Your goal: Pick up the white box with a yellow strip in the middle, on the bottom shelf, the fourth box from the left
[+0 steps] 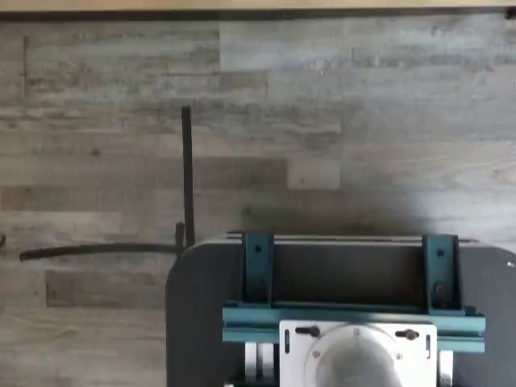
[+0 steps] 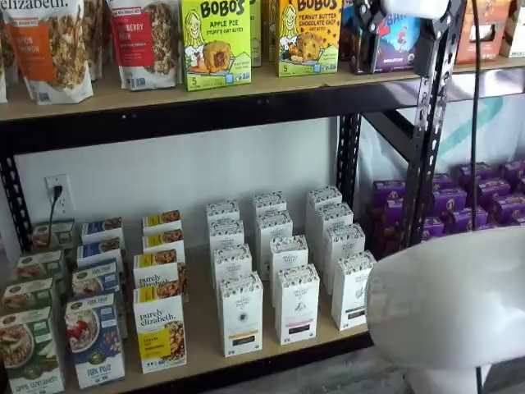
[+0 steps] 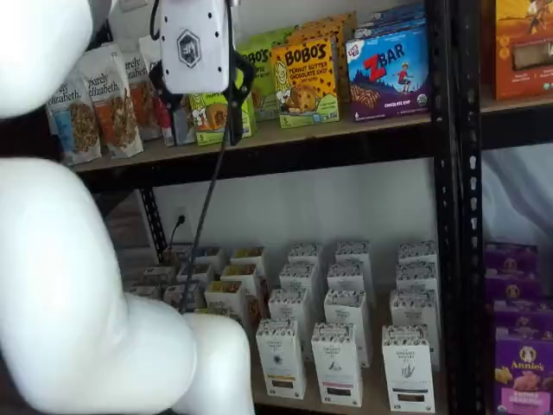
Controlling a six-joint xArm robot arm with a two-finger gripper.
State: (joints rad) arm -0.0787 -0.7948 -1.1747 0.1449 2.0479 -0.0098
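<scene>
The white box (image 2: 240,316) with a yellow strip stands upright at the front of a row of like cartons on the bottom shelf (image 2: 203,355). To its right are white cartons (image 2: 297,304) with a black strip. The white box also shows in a shelf view (image 3: 281,359), on the bottom shelf (image 3: 376,399). My gripper (image 3: 200,108) hangs high up in front of the upper shelf, far above the white box. Its white body is upright, and a gap shows between its two black fingers (image 3: 235,99). It holds nothing. The wrist view shows neither the box nor the fingers.
"purely elizabeth" boxes (image 2: 161,338) stand left of the white box. Bobo's boxes (image 2: 215,41) stand on the upper shelf. A black upright post (image 2: 426,139) stands to the right, with purple boxes (image 2: 484,197) beyond. My white arm (image 2: 447,304) blocks the lower right. The wrist view shows grey plank floor (image 1: 322,121) and the teal-bracketed mount (image 1: 355,318).
</scene>
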